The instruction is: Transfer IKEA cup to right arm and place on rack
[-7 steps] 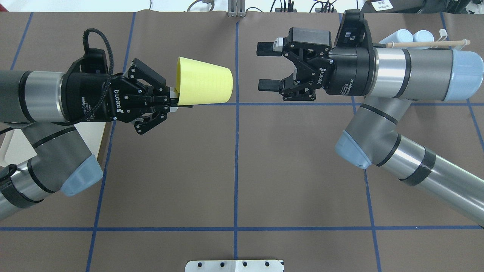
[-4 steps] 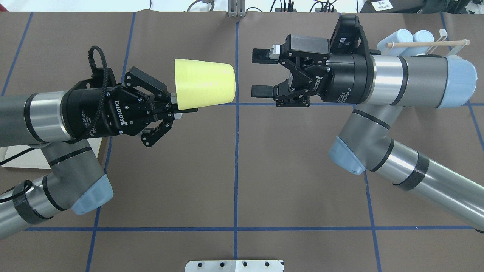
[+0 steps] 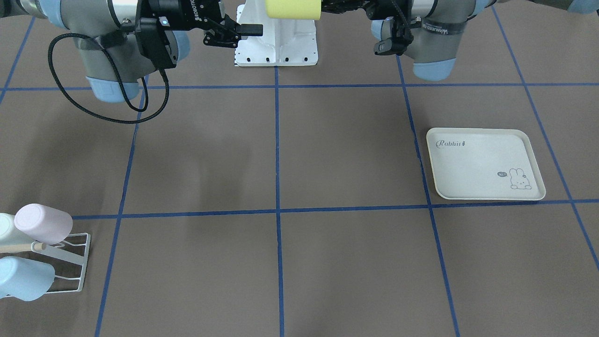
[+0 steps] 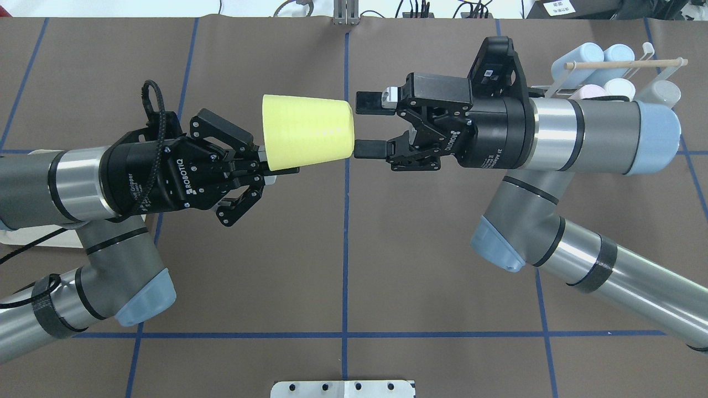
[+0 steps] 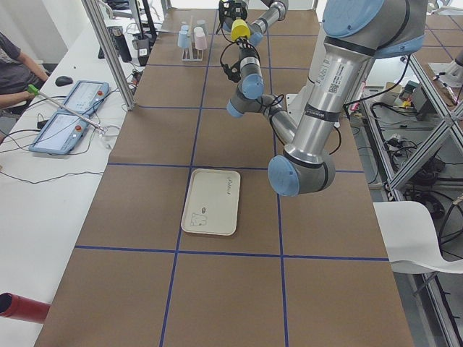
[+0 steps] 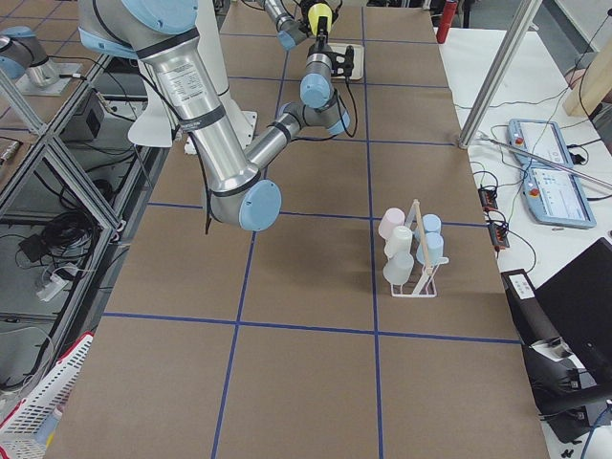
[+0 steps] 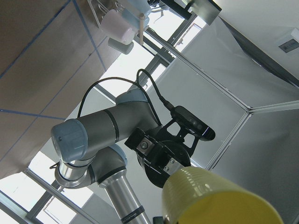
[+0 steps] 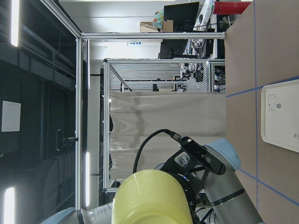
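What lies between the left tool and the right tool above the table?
The yellow cup, as the overhead view shows: the left tool is shut on its rim, and its base faces the open right tool.

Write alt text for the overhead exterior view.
Two robot arms meet above a brown table with blue tape lines: the left pincer grips a yellow cup by its rim, held sideways, and the open right pincer has its fingertips at the cup's narrow base. A white wire rack with pastel cups stands at top right, partly behind the right arm.
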Controlling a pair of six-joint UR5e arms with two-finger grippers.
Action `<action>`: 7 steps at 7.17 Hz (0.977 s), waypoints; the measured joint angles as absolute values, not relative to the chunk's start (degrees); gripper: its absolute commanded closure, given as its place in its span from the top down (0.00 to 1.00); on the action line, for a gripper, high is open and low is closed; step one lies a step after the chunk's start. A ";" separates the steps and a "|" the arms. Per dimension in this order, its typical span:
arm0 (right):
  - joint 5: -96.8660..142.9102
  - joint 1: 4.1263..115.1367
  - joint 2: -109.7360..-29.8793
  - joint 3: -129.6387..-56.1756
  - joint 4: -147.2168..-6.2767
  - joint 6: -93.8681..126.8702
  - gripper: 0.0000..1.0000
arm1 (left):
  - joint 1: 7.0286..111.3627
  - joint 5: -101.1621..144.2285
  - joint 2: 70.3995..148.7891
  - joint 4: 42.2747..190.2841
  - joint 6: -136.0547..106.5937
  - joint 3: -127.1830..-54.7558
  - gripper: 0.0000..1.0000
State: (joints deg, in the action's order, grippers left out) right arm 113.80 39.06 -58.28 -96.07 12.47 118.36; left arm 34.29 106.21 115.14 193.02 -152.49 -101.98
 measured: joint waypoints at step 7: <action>113.71 38.43 -58.27 -96.46 12.52 118.21 0.93 | 33.33 106.11 116.88 192.79 -152.38 -100.24 0.00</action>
State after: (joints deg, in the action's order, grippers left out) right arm 113.71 38.43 -58.27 -96.46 12.52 118.21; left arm 33.33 106.11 116.88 192.79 -152.38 -100.24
